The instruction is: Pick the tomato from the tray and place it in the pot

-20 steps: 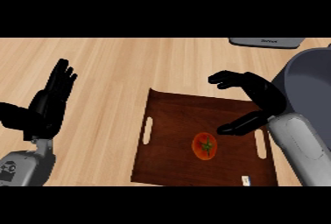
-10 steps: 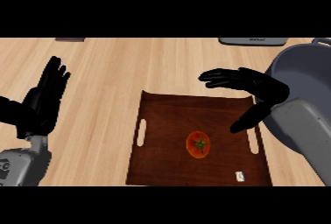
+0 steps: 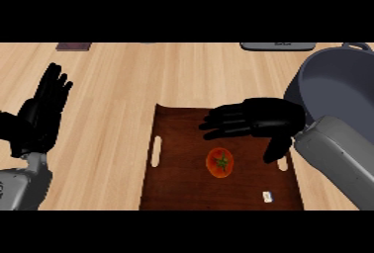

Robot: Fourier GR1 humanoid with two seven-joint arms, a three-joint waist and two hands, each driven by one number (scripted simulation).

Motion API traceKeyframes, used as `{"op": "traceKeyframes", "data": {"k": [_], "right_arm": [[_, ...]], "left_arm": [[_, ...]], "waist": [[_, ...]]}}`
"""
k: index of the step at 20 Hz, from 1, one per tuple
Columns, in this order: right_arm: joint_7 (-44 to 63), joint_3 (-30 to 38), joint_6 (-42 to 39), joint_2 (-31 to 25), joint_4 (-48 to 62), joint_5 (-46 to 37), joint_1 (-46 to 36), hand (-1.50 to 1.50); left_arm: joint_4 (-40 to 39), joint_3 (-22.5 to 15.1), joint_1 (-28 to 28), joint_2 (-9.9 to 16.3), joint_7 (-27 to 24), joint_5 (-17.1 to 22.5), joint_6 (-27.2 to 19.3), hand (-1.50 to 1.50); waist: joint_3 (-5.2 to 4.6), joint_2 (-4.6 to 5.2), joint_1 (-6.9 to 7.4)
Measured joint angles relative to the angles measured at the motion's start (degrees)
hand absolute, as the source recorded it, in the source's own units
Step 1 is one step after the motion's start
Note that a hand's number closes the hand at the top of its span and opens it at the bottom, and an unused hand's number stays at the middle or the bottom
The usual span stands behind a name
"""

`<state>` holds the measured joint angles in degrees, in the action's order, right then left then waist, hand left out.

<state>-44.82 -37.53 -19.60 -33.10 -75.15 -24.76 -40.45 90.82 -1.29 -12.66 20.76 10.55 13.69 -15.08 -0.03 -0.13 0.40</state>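
Red and round, the tomato lay on the dark brown tray, a little toward four o'clock from the tray's middle. Nothing was touching it. The tray sat flat on the wooden counter.

The right hand hung over the far part of the tray, at about one o'clock from the tomato. Its fingers were spread and only a little bent, and its thumb pointed down beside the tomato. It held nothing. The left hand rested at about nine o'clock in the view, off the tray, with its fingers straight up and nothing in it.

The big grey pot stood at about two o'clock from the tray, just beside the tray's far corner. A small white thing lay on the tray at about five o'clock from the tomato.

It looked like the reaching step, before the pick. The tomato was not yet held. Next, the right hand likely needed to come down toward seven o'clock so the tomato sat between thumb and fingers, then curl around it. After that it would need to lift it up and carry it toward two o'clock, over the pot's rim.
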Motion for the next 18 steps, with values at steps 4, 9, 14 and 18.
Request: {"op": "traceKeyframes", "data": {"k": [4, 9, 14, 18], "right_arm": [[3.22, -2.13, -1.62, 0.42, -3.98, -4.58, 2.73, -1.50], [5.01, -1.63, -3.23, 2.44, -7.24, -9.37, 7.07, -1.50], [4.97, -0.03, -3.25, 4.93, -5.41, -14.65, 8.59, -1.50], [6.24, 1.21, -2.66, 7.59, -3.84, -19.44, 9.62, -1.50]], "left_arm": [[1.78, -0.32, -0.12, -0.80, 1.69, -1.29, -0.93, 0.00], [0.95, 1.02, 0.82, -1.79, 0.42, -1.87, 0.74, 0.00], [1.83, 2.48, 1.64, -2.09, 0.56, -2.33, 2.22, 0.00], [2.17, 2.95, 1.82, -2.77, 0.81, -3.05, 2.93, 0.00]], "waist": [[0.02, -0.01, -0.29], [0.03, 0.05, -0.36], [0.03, 0.09, -0.21], [0.03, 0.11, -0.22]]}}
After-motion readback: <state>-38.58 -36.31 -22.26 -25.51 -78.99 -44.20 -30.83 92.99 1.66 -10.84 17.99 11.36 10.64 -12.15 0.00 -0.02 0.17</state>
